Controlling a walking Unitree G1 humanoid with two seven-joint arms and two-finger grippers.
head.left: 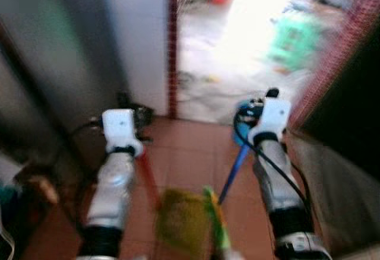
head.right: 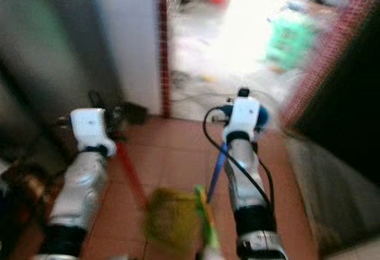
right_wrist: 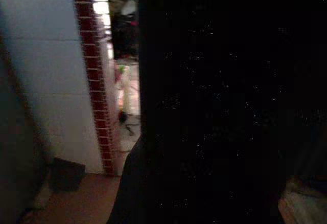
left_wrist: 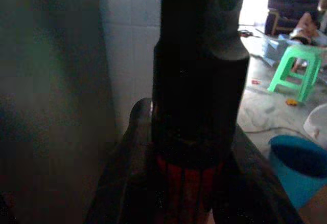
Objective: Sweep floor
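Left eye view: left gripper point(head.left: 135, 116) clenched around red dustpan handle point(head.left: 147, 177), slanting back toward robot; right gripper's point(head.left: 249, 110) grip indiscernible

Dustpan point(head.left: 185, 218): yellow, low betw. the two arms, red handle point(head.left: 148, 180) slanting up to the left. Blue handle point(head.left: 233, 173) slants up right. Terracotta tile floor point(head.left: 190, 153). All blurred.

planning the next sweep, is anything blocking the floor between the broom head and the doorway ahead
Only a blue bucket, just this side of the doorway: otherwise red tile floor lies bare from the green broom head to the doorway. A green stool stands beyond.
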